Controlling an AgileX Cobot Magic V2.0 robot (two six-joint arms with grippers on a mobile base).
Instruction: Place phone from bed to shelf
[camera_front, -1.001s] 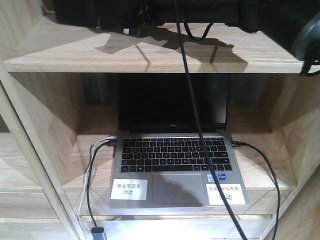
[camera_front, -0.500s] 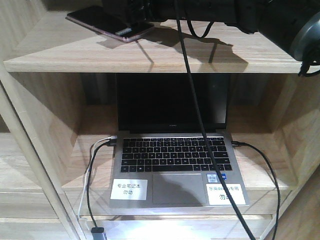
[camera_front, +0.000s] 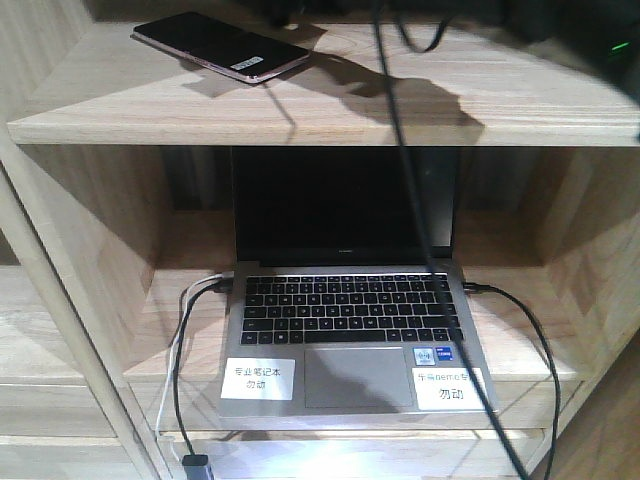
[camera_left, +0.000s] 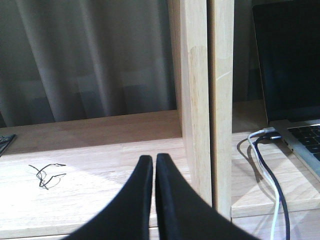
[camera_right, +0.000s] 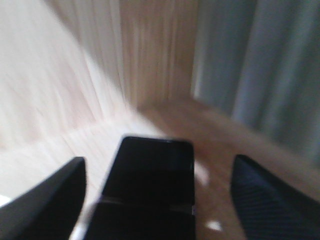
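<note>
The phone (camera_front: 220, 47), a thin black slab with a pinkish rim, lies flat at the left of the top shelf (camera_front: 420, 110). In the blurred right wrist view the phone (camera_right: 155, 185) rests on the pale wood between the fingers of my right gripper (camera_right: 160, 161), which is open and clear of both its sides. My left gripper (camera_left: 152, 159) is shut with nothing in it, low over a lower plank beside a wooden upright (camera_left: 207, 100). The bed is out of view.
An open silver laptop (camera_front: 345, 310) sits in the compartment below, with cables (camera_front: 180, 350) plugged into both sides. A black arm cable (camera_front: 410, 180) hangs down in front of it. A grey curtain (camera_left: 90, 55) hangs behind the shelf unit, and a small wire tangle (camera_left: 45, 175) lies on the left plank.
The right arm has pulled up and back off the top shelf. The phone, hidden under the gripper earlier, now lies uncovered on the plank.
</note>
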